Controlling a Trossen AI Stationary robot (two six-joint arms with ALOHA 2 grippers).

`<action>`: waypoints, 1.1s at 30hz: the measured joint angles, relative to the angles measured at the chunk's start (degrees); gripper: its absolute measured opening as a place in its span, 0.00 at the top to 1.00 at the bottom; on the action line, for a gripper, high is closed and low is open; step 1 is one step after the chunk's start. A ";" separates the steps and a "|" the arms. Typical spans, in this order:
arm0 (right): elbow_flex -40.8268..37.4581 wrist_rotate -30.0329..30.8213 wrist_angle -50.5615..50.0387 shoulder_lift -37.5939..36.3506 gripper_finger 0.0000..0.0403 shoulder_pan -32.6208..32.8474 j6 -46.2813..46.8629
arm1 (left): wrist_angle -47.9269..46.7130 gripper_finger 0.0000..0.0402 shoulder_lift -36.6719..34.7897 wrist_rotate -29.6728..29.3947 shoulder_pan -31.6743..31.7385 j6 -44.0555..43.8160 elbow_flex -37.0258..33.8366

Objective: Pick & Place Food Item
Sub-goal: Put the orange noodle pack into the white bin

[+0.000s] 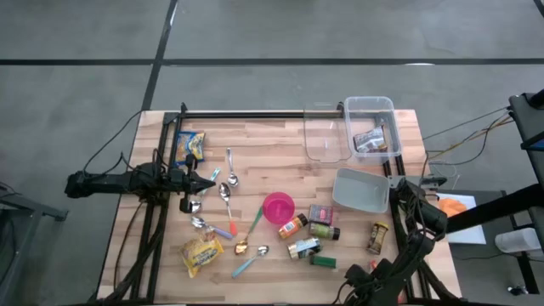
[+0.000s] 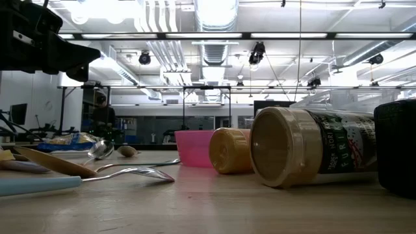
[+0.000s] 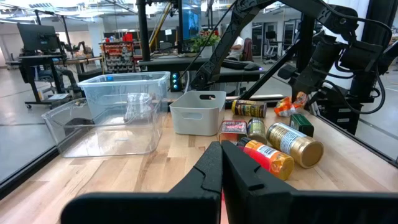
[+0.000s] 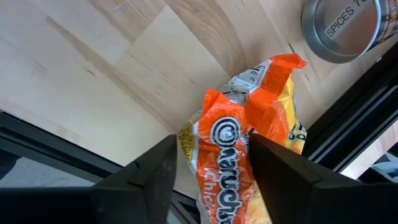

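An orange and yellow noodle packet [image 4: 231, 155] lies crumpled on the wood by the dark rail at the table's right edge; it also shows in the left wrist view [image 3: 288, 106]. My right gripper [image 4: 214, 171] points steeply down over it, closing on it. In the high view the right arm [image 1: 410, 204] hides both the packet and the fingers. My left gripper [image 3: 221, 171] is shut on nothing and points level over the table's left side [image 1: 211, 181], above the spoons. My right gripper has the packet's bunched middle [image 4: 193, 146] between its two open fingers, one on either side. The fingers come from above, slanting down. The packet's twisted orange end [image 4: 273, 74] sticks out beyond the fingers. Whether the packet is off the wood, I cannot tell.
A spice tin [image 4: 342, 25] lies close to the packet. Two clear bins [image 1: 327, 136] [image 1: 371, 112] and a grey bin [image 1: 361, 189] stand at the far right. A pink cup [image 1: 278, 206], spice bottles [image 1: 306, 248], spoons [image 1: 225, 194] and snack packets [image 1: 202, 252] [image 1: 190, 146] are scattered mid-table.
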 joint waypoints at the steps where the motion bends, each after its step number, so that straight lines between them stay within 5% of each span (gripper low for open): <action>1: 0.00 -0.01 0.00 0.00 0.58 0.00 0.01 | -0.01 1.00 0.01 -0.01 0.00 0.00 0.02; 14: -0.07 -0.04 -0.07 -0.02 0.97 0.00 -0.17 | -0.02 1.00 0.01 -0.01 0.00 -0.02 0.02; 33: 4.83 1.85 -9.42 -0.24 0.97 -1.06 0.50 | -0.02 1.00 0.00 0.00 -0.02 -0.02 0.02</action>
